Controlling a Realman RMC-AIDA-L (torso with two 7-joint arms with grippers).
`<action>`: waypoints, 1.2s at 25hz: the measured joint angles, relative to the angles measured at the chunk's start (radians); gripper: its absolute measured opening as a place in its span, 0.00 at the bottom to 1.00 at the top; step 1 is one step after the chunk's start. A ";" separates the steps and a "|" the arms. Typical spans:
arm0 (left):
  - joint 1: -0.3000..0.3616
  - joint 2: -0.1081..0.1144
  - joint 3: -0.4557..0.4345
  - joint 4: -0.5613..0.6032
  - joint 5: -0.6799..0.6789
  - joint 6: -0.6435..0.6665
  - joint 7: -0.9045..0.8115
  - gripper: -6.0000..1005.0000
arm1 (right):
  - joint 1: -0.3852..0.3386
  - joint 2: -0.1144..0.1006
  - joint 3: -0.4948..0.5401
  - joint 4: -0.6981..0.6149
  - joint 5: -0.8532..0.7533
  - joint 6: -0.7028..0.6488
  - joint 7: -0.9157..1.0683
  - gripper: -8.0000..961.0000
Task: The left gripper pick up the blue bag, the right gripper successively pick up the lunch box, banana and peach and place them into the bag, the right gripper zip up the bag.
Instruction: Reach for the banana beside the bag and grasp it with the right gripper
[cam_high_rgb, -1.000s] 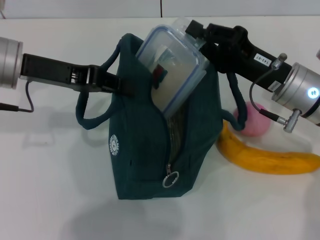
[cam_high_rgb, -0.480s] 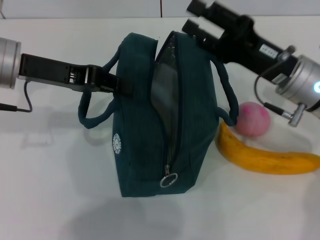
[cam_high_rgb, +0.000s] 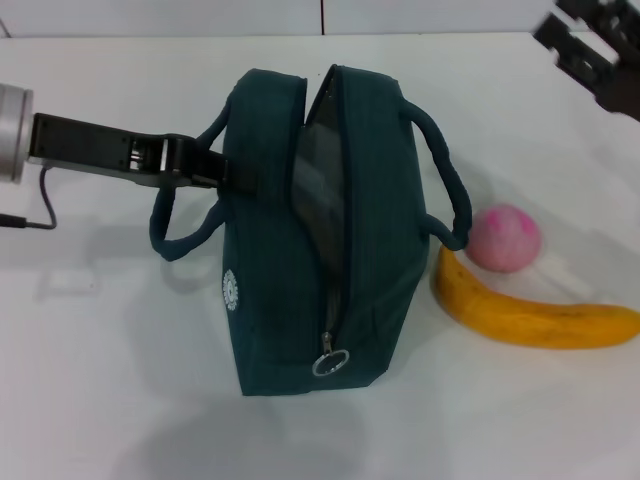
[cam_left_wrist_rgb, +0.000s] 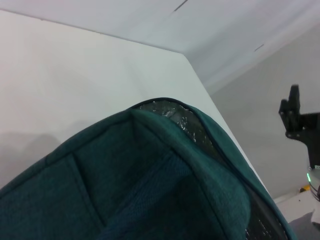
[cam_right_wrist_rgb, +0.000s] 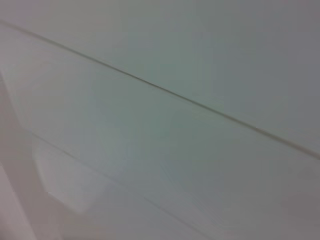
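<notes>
Teal cloth blue bag (cam_high_rgb: 330, 250) mid-frame, pinched by left gripper (cam_high_rgb: 225, 175) | right gripper (cam_high_rgb: 590, 45) upper right, fingers apart | risk: narrow gap might block banana (cam_high_rgb: 535, 315)

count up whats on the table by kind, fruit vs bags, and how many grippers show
Fruit: 2, the banana and the peach
Bags: 1, the blue bag, unzipped
Grippers: 2, the left gripper at the bag's side, the right gripper up at the far right
Total: 5
</notes>
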 joint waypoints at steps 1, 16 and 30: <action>0.002 0.001 0.000 0.000 0.000 0.000 0.000 0.05 | -0.015 -0.001 -0.018 -0.034 -0.004 -0.003 -0.007 0.71; 0.012 -0.001 -0.027 0.000 -0.001 -0.002 0.014 0.05 | -0.106 -0.055 -0.515 -0.830 -0.213 -0.025 0.146 0.92; 0.020 -0.003 -0.027 0.000 -0.014 -0.001 0.014 0.05 | 0.007 -0.019 -0.840 -1.387 -0.667 -0.176 0.455 0.91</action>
